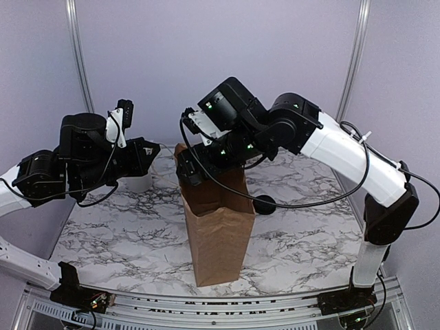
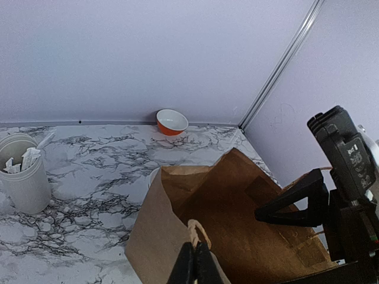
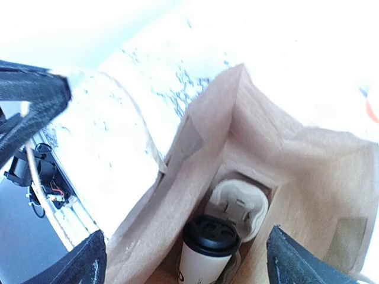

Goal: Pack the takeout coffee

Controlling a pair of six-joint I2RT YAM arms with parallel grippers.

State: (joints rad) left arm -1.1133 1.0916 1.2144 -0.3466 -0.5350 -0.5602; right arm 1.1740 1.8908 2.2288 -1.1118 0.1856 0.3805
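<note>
Cup [image 3: 208, 242] stands lidded inside bag [image 3: 195, 168] — right fingers [image 3: 305, 263] spread wide above.

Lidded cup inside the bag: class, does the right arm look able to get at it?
Probably yes: the right end effector hangs open over the paper bag's open mouth, and the lidded cup stands uncovered below, though the walls are close.

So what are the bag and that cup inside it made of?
Bag: brown kraft paper by the look, matte, creased and folded. Cup: seemingly white paper, with a black lid, likely plastic, moulded ridges showing.
</note>
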